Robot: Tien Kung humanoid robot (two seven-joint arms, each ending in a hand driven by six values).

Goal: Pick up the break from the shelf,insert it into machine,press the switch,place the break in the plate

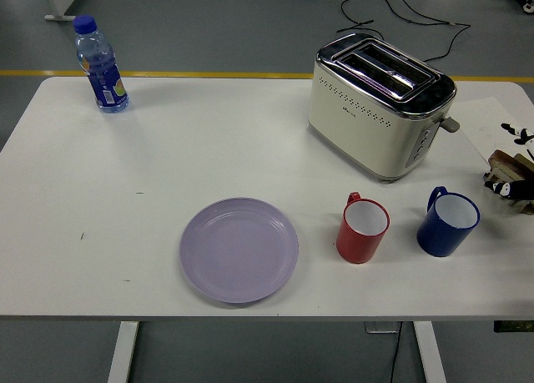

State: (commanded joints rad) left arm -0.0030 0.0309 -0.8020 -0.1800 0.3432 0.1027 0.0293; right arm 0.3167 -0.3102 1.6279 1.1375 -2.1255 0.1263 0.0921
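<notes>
My right robot hand (519,162) barely shows at the right edge of the head view: only a few black fingertips with pale patches reach in over the wooden rack (511,181) that sits at the far right of the tabletop (209,149). I cannot tell whether those fingers are curled, spread or gripping anything, because most of the hand lies outside the picture. A brown slice of bread (504,159) stands in the rack, right under the fingertips, though whether they touch it is unclear. My left arm does not show at all. The cream and chrome toaster (380,106) stands at the back right of the tabletop, set at an angle, with both top slots dark and its lever on the right-hand end. In front of it a red mug (362,227) and a blue mug (447,222) stand upright side by side, apart from each other, the blue one nearest the rack. The lilac plate (239,249) lies near the front edge, left of the red mug, with nothing on it. A water bottle (100,64) with a blue cap stands upright at the far left corner.
</notes>
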